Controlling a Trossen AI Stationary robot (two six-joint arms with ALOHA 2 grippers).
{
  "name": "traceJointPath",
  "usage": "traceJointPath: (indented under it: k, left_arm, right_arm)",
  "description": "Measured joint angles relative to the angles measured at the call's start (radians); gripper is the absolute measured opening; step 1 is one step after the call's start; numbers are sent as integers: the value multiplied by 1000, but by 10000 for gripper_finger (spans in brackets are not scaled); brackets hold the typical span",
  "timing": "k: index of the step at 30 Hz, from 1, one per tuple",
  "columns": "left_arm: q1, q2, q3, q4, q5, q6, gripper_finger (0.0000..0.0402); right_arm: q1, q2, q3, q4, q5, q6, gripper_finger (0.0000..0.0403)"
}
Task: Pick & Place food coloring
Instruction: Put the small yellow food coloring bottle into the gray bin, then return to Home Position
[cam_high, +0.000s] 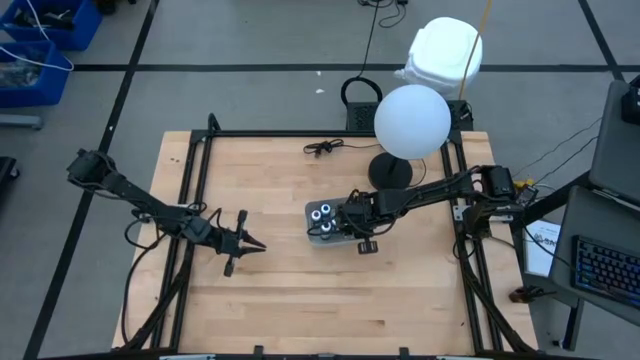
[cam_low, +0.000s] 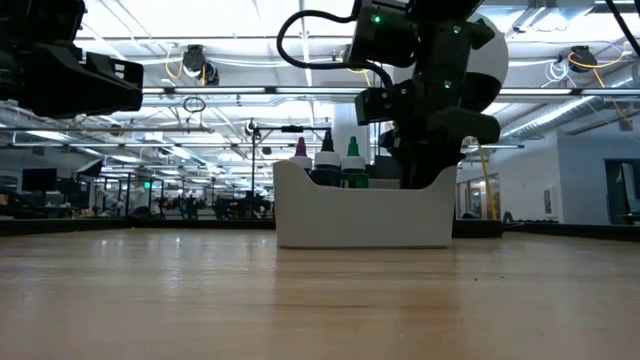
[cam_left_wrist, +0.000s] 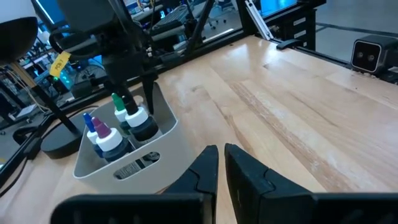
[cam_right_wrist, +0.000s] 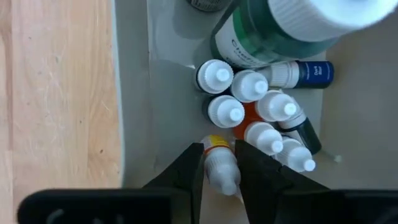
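Food coloring (cam_right_wrist: 249, 109) bottles mostly sit inside the grey tray (cam_high: 318, 238) near table centre: four big ones w/ coloured tips at one end (cam_left_wrist: 121, 127), tiny white-capped ones clustered at the other. Right gripper (cam_right_wrist: 219, 163) is down in the tray, fingers narrow around a small yellow-banded bottle (cam_right_wrist: 221, 163), so prob. mid-placement or about to let go; I see none loose on the table, so job looks nearly done. Left gripper (cam_left_wrist: 221, 171) waits well apart from the tray, fingers nearly together, holding nothing.
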Motion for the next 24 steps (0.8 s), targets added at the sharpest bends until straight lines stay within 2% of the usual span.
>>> traceJointPath:
  k: [8,14,19,24]
  left_arm:
    - [0,0,0,0,0,-44,37]
    - [0,0,0,12,-3,-52,37]
    - [0,0,0,83,-11,-65,37]
    - [0,0,0,116,-28,-64,37]
  right_arm:
    - [0,0,0,0,3,-2,119]
    - [0,-15,0,-9,33,-6,126]
    - [1,-108,0,-39,107,-14,120]
    - [22,-261,0,-76,102,58,118]
